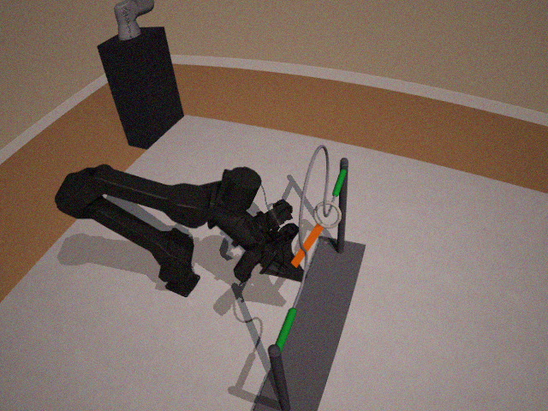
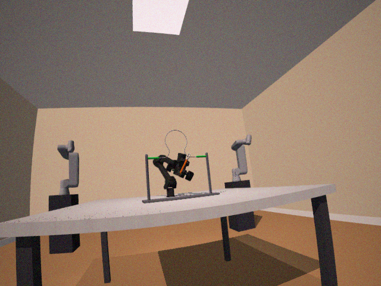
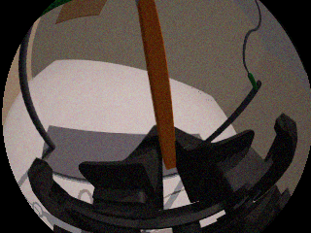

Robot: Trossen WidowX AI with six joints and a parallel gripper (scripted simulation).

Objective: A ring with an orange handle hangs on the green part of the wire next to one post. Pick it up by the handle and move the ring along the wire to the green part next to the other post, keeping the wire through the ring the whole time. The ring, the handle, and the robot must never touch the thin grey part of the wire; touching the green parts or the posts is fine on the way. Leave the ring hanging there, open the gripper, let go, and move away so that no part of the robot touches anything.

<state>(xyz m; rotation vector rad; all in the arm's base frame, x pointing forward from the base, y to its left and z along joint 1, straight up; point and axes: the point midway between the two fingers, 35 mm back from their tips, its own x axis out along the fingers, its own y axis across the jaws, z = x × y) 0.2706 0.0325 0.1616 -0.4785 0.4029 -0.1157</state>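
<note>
One ring [image 1: 327, 215] [image 2: 189, 154] is on the grey stretch of the wire [image 1: 302, 194] [image 2: 165, 140] [image 3: 244, 49], near the far post [image 1: 342, 207] [image 2: 209, 175], with the wire appearing to pass through it. From where I stand, the gripper [image 1: 292, 263] [image 2: 181, 173] [image 3: 161, 128] is clamped on the orange handle [image 1: 306, 246] [image 2: 183, 166] [image 3: 157, 83].

The pickup is done. Going by the ring's place close to the far post, I judge most of the travel done too, though I can't tell for sure which end it started from. Left, probably: a short run to the green sleeve [image 1: 339, 182] [image 2: 201, 156] beside that post, then letting go and backing off.

The handle's long axis slants down from the ring, its free end pointing away from the far post toward the gripper.
</note>
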